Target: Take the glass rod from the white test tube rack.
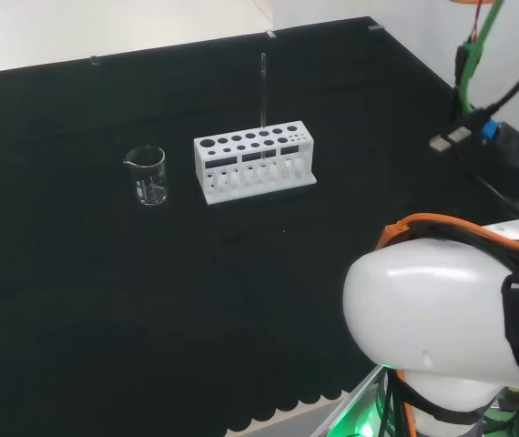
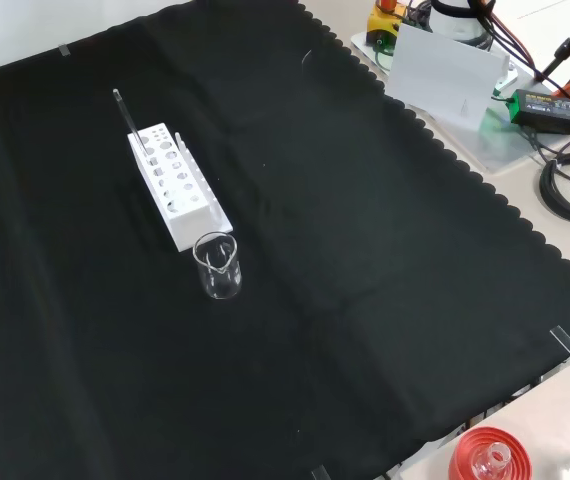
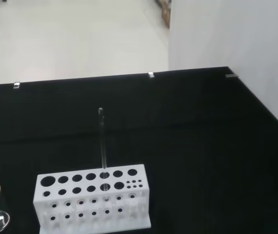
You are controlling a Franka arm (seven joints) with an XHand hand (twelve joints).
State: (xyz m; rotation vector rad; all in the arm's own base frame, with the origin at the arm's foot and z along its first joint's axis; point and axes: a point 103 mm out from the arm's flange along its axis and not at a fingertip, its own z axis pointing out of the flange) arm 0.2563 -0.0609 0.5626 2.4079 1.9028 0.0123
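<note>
Glass rod [image 1: 263, 89] standing upright in a hole of the white rack [image 1: 255, 166], on the black-clothed bench [image 1: 105, 300]. In the head view the rod rises from the back row, right of the rack's middle, with most of its length clear above the top plate. In the front view the rod [image 2: 130, 122] stands at the rack's [image 2: 178, 186] far end. In the wrist view the rod [image 3: 102, 146] enters a hole in the row farther from the camera, and the rack [image 3: 93, 199] shows its other large holes empty. A clear empty beaker [image 1: 147, 175] stands just beside the rack's left end in the head view, apart from it.

Whether the hand is open or closed cannot be told, though it is not holding the rod, the rack or the beaker; in the head view the arm's white link [image 1: 432, 314] sits well apart from the rack.

Handling, as judged: the rod is light, stiff, smooth and brittle. It will likely slip between pads and may snap if bent against the hole's edge. The free upper part, above the plate, offers the best hold. A pinch there, followed by a straight vertical lift, should keep the rod from levering on the rack or tipping it toward the beaker.
</note>
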